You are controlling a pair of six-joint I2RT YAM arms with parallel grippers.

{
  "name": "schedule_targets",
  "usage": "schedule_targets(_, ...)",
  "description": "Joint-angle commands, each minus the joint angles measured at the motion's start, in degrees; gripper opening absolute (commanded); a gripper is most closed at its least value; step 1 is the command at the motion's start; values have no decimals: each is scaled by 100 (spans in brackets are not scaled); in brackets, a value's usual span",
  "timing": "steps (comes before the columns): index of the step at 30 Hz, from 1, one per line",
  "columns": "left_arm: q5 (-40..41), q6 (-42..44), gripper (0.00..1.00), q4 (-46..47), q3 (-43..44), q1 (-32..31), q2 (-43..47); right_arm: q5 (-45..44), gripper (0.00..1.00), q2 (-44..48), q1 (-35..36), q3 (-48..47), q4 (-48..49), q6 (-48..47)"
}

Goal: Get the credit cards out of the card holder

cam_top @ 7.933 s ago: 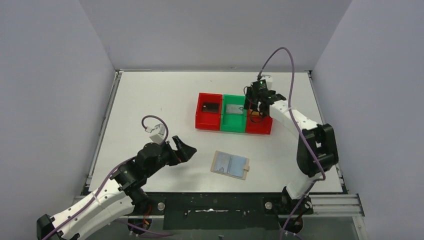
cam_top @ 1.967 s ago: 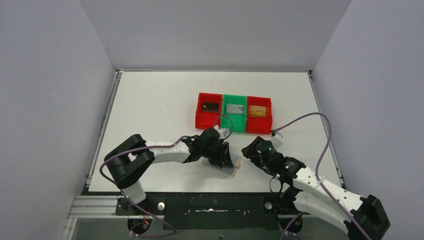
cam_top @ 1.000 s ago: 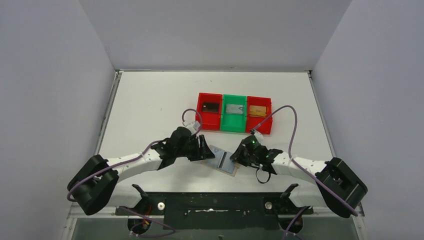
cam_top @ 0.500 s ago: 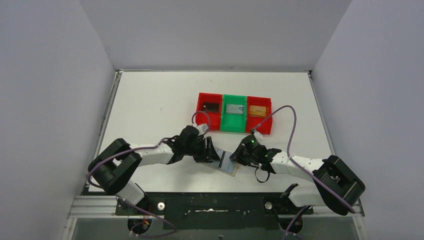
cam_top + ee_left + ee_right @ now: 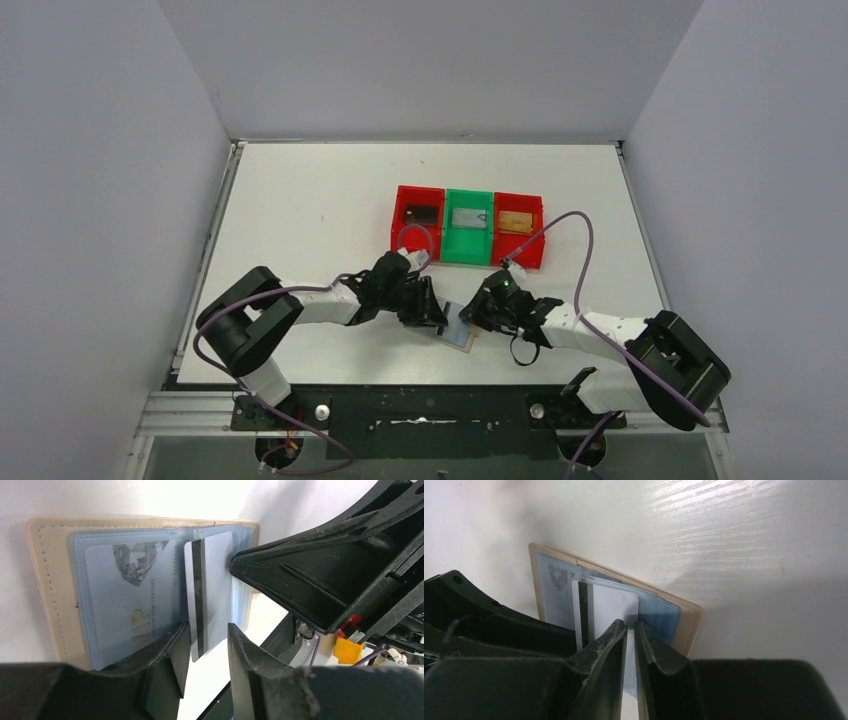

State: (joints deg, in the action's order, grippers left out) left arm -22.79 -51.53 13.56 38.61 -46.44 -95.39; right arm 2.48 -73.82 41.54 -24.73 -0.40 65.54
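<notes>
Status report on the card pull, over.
Right gripper pinching card holder sleeve. Left gripper straddling striped card, grip unconfirmed. VIP card in its sleeve. Nothing in the way.

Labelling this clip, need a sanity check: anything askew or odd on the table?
One thing: a pale plastic card with a black stripe sticks partway out of the open tan bifold card holder, lying over its blue-grey sleeves, with the right gripper pinching its edge. No damage or spill shows.

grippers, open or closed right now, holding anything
Left gripper: open, framing the striped card, not gripping.
Right gripper: shut on that card's edge.
</notes>
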Motion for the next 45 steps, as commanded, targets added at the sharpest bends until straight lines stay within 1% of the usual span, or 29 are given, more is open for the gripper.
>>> schedule_targets(1,-52,-44,31,345,143,-32,16,-267,15,-141,-69,179,-277,-33)
schedule_targets(8,-16,-99,18,455,67,-32,35,-253,16,-141,-75,171,-276,-51)
schedule_targets(14,-64,-80,1,427,104,-32,-5,-281,16,-99,-76,156,-293,-59)
schedule_targets(15,-36,-65,0,394,99,-32,13,-296,16,-85,-76,153,-312,-59)
schedule_targets(23,162,-67,0,229,-71,-23,298,-370,17,-14,-80,84,-465,-99)
schedule_targets(27,250,-126,0,234,-232,-23,455,-482,18,-9,40,-140,-608,-236)
schedule_targets(32,411,-253,0,278,-440,-21,764,-762,20,-48,219,-592,-1043,-469)
schedule_targets(38,494,-262,0,204,-512,12,994,-705,22,-85,330,-765,-931,-621)
schedule_targets(45,556,-291,0,155,-592,14,1206,-739,24,37,594,-1179,-1001,-878)
